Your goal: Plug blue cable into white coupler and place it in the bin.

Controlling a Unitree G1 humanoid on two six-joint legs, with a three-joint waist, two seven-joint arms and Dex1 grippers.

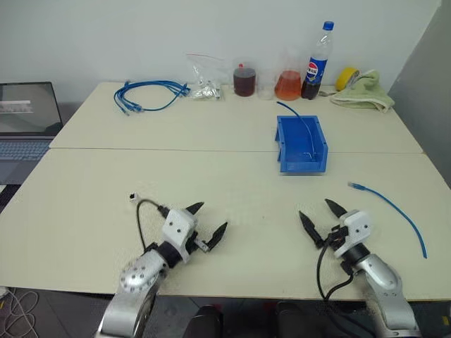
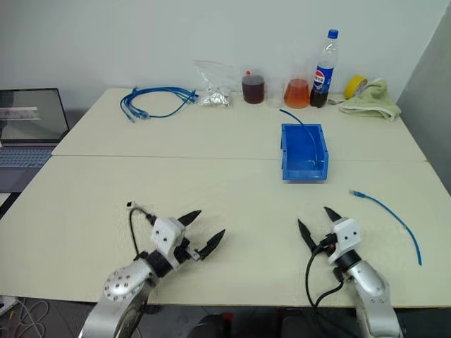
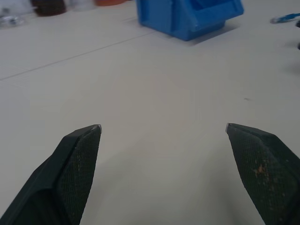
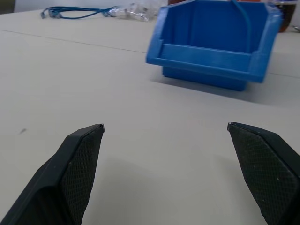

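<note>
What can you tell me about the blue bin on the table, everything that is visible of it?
The bin is a small rectangular box of bright blue plastic, as it looks, with upright walls and a lower front lip. It stands upright on the pale table, past both grippers and a little to the robot's right, apart from the bottles behind it. A thin blue cable already lies inside it, one end rising over the back wall. Neither gripper touches it.
</note>
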